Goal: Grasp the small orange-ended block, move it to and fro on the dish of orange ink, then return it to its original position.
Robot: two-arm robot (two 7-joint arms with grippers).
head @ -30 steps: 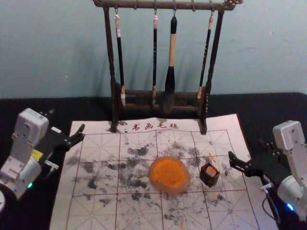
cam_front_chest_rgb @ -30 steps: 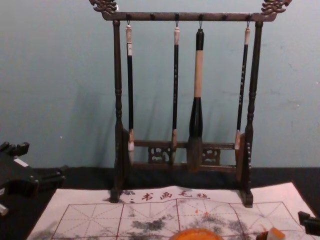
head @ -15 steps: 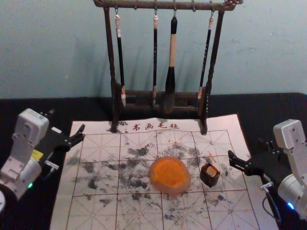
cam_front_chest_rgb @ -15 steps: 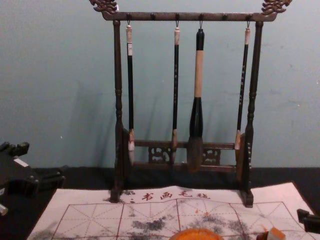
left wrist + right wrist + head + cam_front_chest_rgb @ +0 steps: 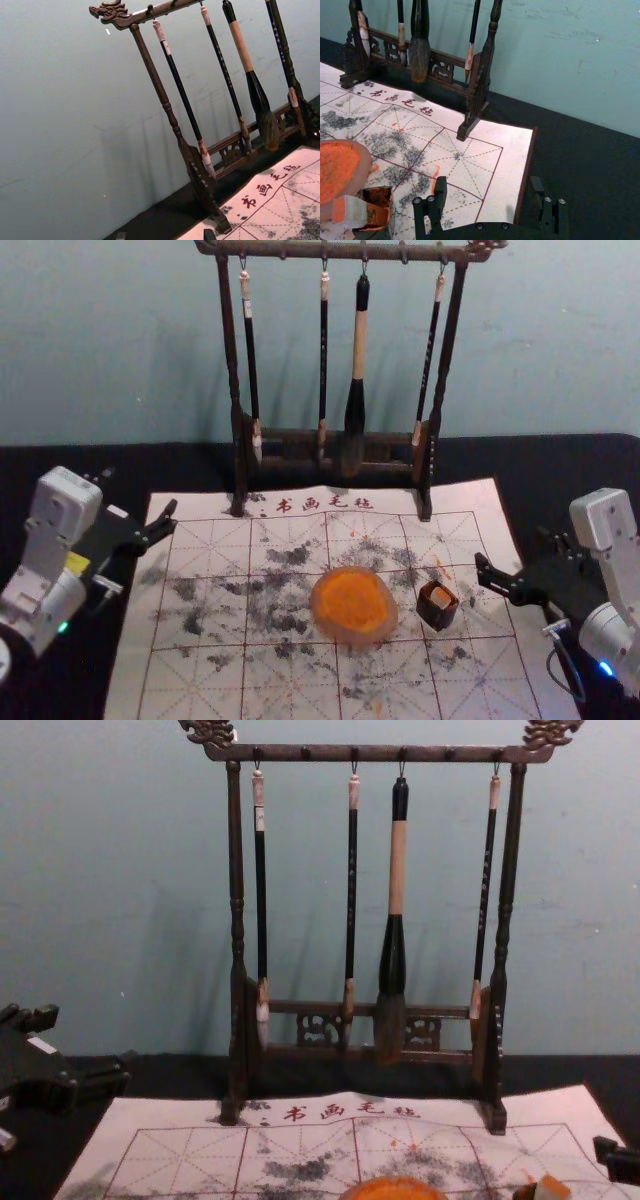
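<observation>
Along the far edge of the pale mat (image 5: 482, 502) on the worktop (image 5: 575, 460) stood a dark rack (image 5: 290, 251), hung with four brushes (image 5: 358, 370). Right of the mat's centre, the dish of orange ink (image 5: 352, 602) sat near a small dark box (image 5: 437, 621); the box's walls stood around the orange-ended block (image 5: 440, 596). That block was left of the right claw (image 5: 512, 548), untouched, the claw's fingers spread apart by the mat's right edge. The left claw (image 5: 140, 494) was parked near the far left corner, fingers apart.
</observation>
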